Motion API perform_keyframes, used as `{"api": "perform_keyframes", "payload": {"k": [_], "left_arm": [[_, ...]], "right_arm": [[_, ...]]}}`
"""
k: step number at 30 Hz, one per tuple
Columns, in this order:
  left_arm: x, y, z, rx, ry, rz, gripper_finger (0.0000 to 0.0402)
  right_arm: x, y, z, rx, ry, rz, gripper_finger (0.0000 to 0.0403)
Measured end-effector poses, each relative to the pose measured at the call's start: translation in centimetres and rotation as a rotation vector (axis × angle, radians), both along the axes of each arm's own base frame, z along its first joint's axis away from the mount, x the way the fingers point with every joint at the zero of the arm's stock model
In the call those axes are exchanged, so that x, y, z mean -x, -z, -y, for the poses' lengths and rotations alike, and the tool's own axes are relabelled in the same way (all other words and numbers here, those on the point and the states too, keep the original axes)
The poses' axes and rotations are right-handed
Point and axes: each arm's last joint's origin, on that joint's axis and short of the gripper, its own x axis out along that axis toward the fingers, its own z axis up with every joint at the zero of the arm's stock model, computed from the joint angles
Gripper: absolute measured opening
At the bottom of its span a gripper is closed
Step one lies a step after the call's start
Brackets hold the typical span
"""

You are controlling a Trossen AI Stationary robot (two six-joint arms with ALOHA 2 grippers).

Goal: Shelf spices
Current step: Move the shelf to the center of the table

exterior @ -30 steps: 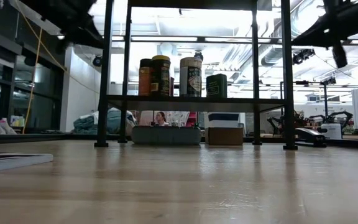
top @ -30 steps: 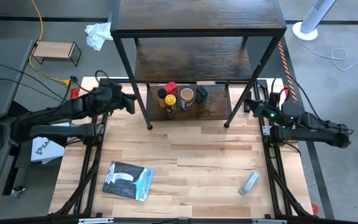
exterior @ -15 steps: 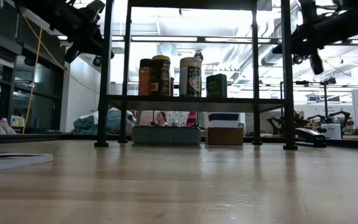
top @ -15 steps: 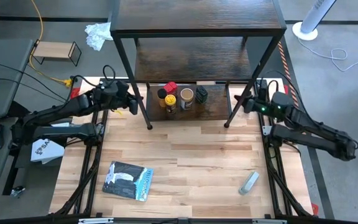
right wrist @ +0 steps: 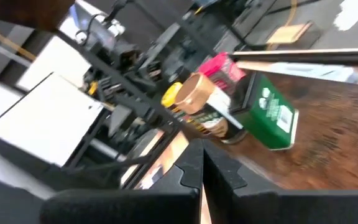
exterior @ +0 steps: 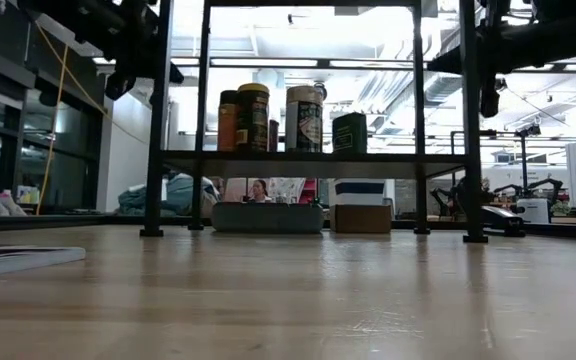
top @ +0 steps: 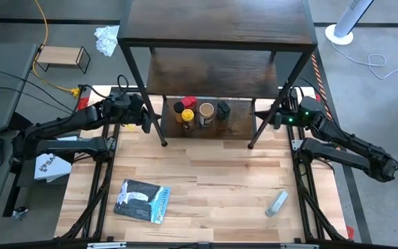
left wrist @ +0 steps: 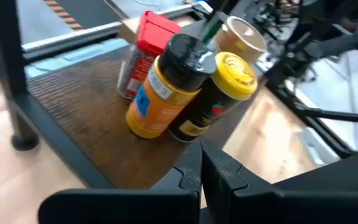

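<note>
Between the clenched left gripper (top: 146,119) and right gripper (top: 273,116), the shelf (top: 216,28) holds all five spices (top: 197,112), and the grippers are pulling it toward the front of the table.

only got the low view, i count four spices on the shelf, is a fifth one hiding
Observer: Yes, a red one stands behind the yellow-lidded jar on the shelf.
Operator: where are the grippers
Observer: The left gripper is at the shelf's front leg on its side, the right gripper at the other front leg.
Operator: anything else on the table
Observer: A grey-white tube lies on the right arm's side.
</note>
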Motion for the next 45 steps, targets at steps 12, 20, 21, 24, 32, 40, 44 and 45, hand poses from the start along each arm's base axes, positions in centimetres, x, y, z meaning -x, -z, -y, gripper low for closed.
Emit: {"api": "perform_keyframes", "payload": {"k": [12,20,21,24,32,40,44,45], "left_arm": [[-0.5,-0.3,2.9,0.083,0.12,0.041,0.0],[-0.7,-0.3,4.9,0.125,0.128,0.047,0.0],[-0.7,-0.3,5.2,0.129,0.127,0.048,0.0],[-0.8,-0.3,5.9,0.149,0.136,0.052,0.0],[-0.6,-0.3,8.1,0.176,0.13,0.063,0.0],[-0.4,-0.2,9.9,0.143,0.103,0.075,0.0],[-0.9,0.1,10.1,0.087,0.094,0.052,0.0001],[-1.1,0.3,10.1,0.063,0.104,0.035,0.0002]], "right_arm": [[0.6,0.1,-1.3,-0.068,-0.105,-0.007,0.0],[0.4,0.7,-2.5,-0.124,-0.191,-0.064,0.0],[0.3,0.7,-2.7,-0.129,-0.202,-0.066,0.0],[0.1,0.7,-3.3,-0.143,-0.231,-0.069,0.0],[-0.4,0.7,-5.0,-0.153,-0.278,-0.08,0.0],[-0.6,0.4,-6.8,-0.129,-0.279,-0.059,0.0],[-0.7,0.0,-7.0,-0.073,-0.246,-0.02,0.0],[-0.7,-0.1,-7.0,-0.056,-0.24,-0.007,0.0]]}}
